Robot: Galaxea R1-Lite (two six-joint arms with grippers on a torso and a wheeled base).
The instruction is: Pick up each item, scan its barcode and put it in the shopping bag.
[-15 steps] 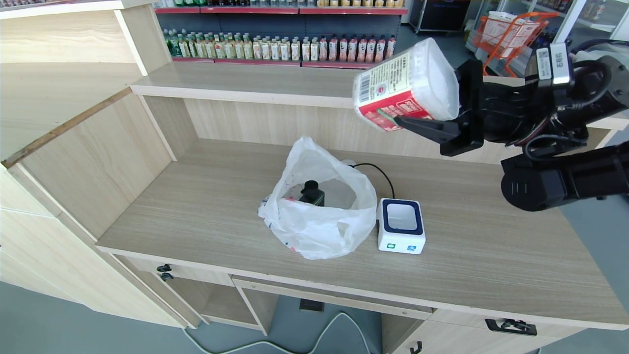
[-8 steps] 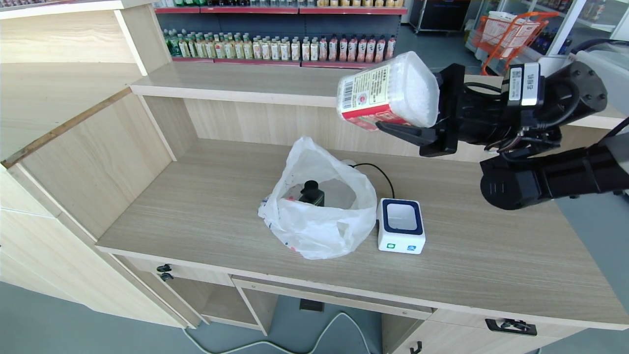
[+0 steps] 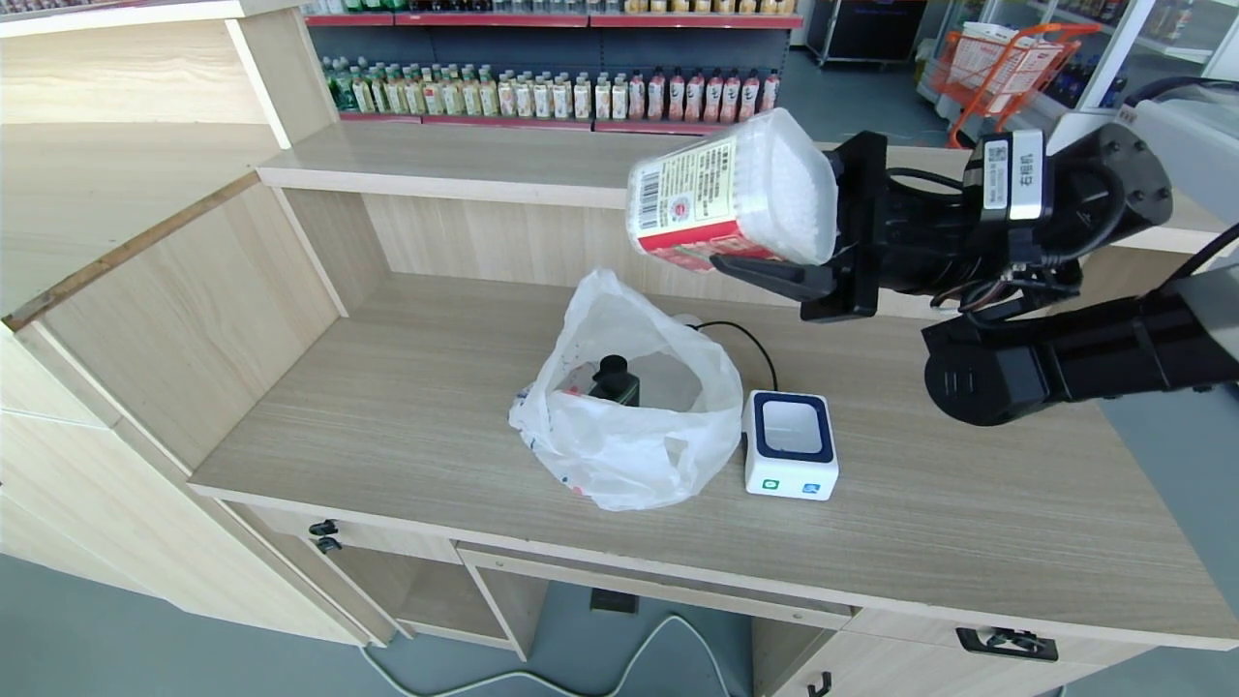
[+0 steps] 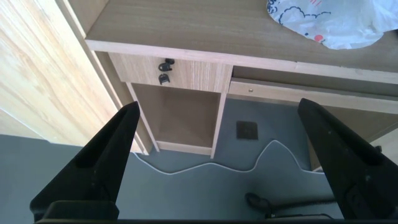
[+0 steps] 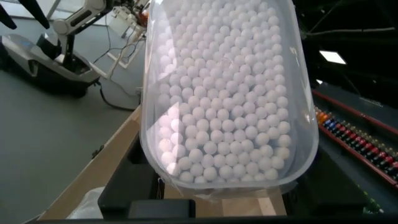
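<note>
R gripper (image 3: 767,230), clamped on cotton swab tub (image 3: 733,189), shifts left from upper right; approaches scanner (image 3: 792,440), barcode scan pending.

No print is legible. The tub (image 3: 774,184) carries a barcode label (image 3: 678,194); the scanner (image 3: 791,443) shows two small icons (image 3: 770,484).

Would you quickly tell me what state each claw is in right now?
Left claw: open, holding nothing.
Right claw: closed on the clear plastic tub, held above the counter.
</note>
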